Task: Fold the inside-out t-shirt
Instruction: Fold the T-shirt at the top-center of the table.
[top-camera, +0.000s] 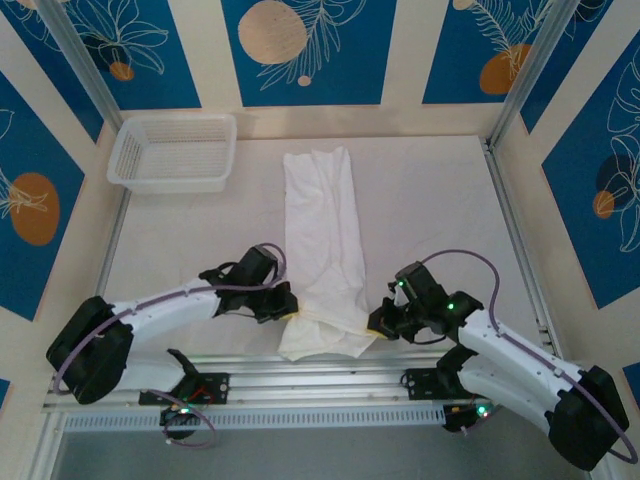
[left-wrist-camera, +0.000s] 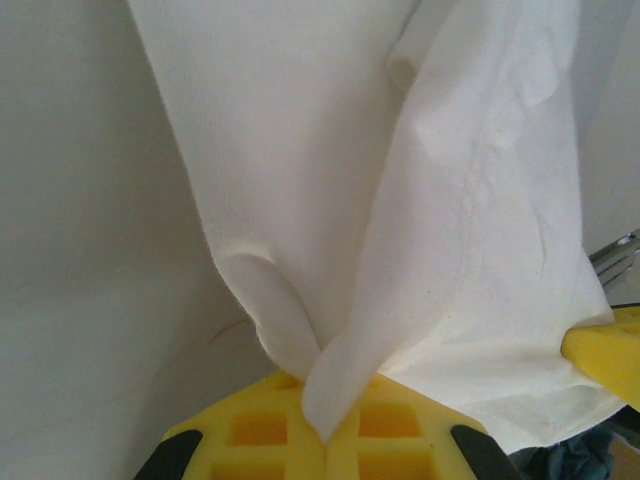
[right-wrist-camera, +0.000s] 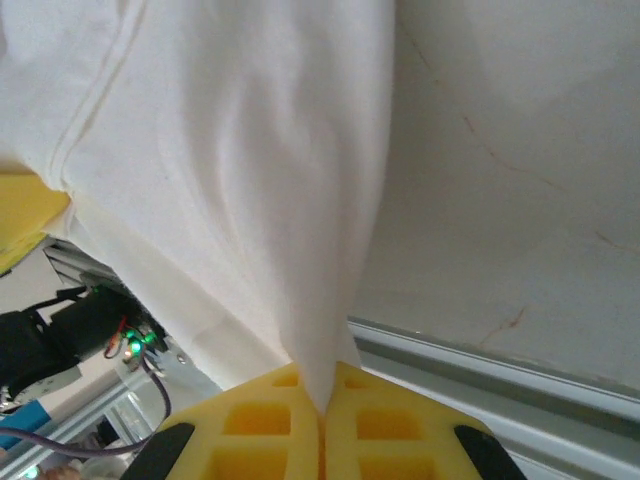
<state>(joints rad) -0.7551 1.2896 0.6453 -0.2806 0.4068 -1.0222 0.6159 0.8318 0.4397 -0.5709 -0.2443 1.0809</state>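
The white t-shirt (top-camera: 322, 235) lies as a long narrow strip down the middle of the table, its near end lifted between both arms. My left gripper (top-camera: 288, 307) is shut on the near left corner; its yellow fingers (left-wrist-camera: 270, 435) pinch a fold of the white t-shirt (left-wrist-camera: 400, 200). My right gripper (top-camera: 377, 322) is shut on the near right corner, where the t-shirt (right-wrist-camera: 230, 180) runs down into the closed yellow fingers (right-wrist-camera: 380, 430). The near hem sags between the two grippers.
A rigid white mesh basket (top-camera: 175, 152) stands at the back left of the table. The metal rail (top-camera: 300, 375) runs along the near edge below the cloth. Bare table surface (top-camera: 430, 200) lies right of the shirt.
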